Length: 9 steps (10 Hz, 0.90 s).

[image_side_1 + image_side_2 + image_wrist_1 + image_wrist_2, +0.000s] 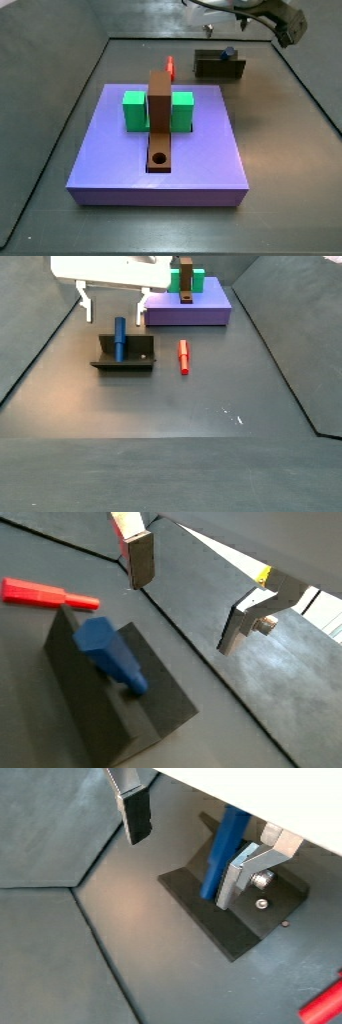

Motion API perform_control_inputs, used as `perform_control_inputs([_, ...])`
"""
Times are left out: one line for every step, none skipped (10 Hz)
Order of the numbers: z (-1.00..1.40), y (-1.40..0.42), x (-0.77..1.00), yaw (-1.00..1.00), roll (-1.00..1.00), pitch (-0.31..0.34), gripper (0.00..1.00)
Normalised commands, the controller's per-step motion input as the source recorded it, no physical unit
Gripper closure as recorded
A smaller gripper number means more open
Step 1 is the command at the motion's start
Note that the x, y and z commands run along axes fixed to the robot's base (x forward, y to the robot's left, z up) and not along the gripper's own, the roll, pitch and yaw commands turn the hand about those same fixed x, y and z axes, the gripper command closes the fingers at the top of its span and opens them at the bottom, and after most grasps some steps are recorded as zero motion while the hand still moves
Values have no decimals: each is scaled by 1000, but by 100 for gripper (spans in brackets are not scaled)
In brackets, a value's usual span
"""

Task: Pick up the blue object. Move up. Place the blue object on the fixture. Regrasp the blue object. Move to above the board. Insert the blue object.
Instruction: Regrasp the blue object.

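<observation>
Tool [115, 304] wide open and empty above blue object [119, 336] upright on fixture [123, 359], no legible writing

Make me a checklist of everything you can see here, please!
Surface: dark grey floor, bare in front.
Job's things: blue peg upright on the fixture; purple board with green block and brown bar.
Clutter: red peg lying beside the fixture.
Gripper: gripper open above the blue peg, holding nothing.
Cables: black cable along the arm.
Surroundings: dark walls.
</observation>
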Motion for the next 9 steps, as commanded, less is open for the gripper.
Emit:
perform_control_inputs([-177, -251, 0, 89, 0, 89, 0])
perform_control_inputs([-66, -323, 51, 54, 143, 231, 0])
perform_control_inputs([-80, -311, 69, 37, 140, 223, 0])
perform_control_inputs([-131, -297, 17, 40, 120, 157, 0])
perform_control_inputs([-180, -311, 0, 43, 137, 129, 0])
perform_control_inputs([-229, -323, 20, 43, 166, 140, 0])
perform_control_inputs([-234, -300, 40, 0, 151, 149, 0])
perform_control_inputs([-223, -283, 86, 0, 177, 166, 0])
perform_control_inputs([-240, -266, 160, 0, 189, 154, 0])
